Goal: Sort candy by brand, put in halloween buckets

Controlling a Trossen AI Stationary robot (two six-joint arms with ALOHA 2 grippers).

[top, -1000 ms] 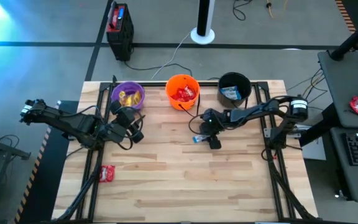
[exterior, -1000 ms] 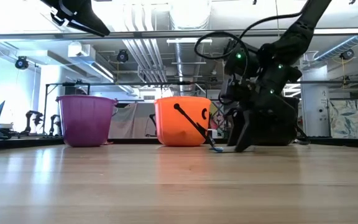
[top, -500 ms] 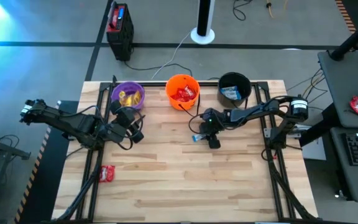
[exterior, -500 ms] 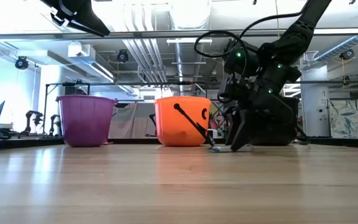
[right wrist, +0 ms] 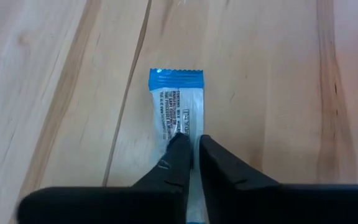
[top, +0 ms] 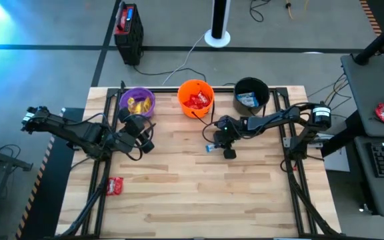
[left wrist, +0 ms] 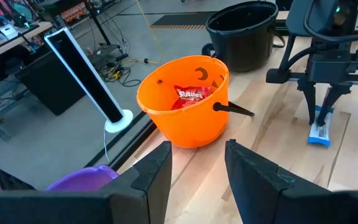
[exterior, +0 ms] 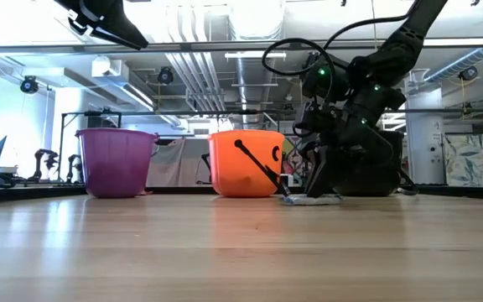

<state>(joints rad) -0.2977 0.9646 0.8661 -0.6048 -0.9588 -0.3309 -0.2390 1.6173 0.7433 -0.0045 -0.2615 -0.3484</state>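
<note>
The right tool [top: 224,145] was down at the blue-and-white packet [right wrist: 176,112], which lay flat on the counter [top: 199,193] in front of the orange bucket [top: 195,97]. Half a second before, its fingers stood tilted just behind the packet; now, in the right wrist view, they were pressed almost together and pinching the packet's middle. In the low view the packet [exterior: 310,200] still lay on the wood, so the grip looked made but the lift not yet begun.

That packet likely belonged in the black bucket [top: 251,93], where another blue-and-white wrapper showed. The carry would be short, though the tool would have to rise over the bucket's rim.

The orange bucket held red packets, and its black handle [left wrist: 234,110] hung down toward the packet's side. The purple bucket [top: 137,102] held yellow ones. One red packet [top: 115,185] remained on the counter, well apart, near the left edge.

The left tool [left wrist: 194,171] hung above the counter beside the purple bucket, fingers spread and empty, unchanged and out of the way.
</note>
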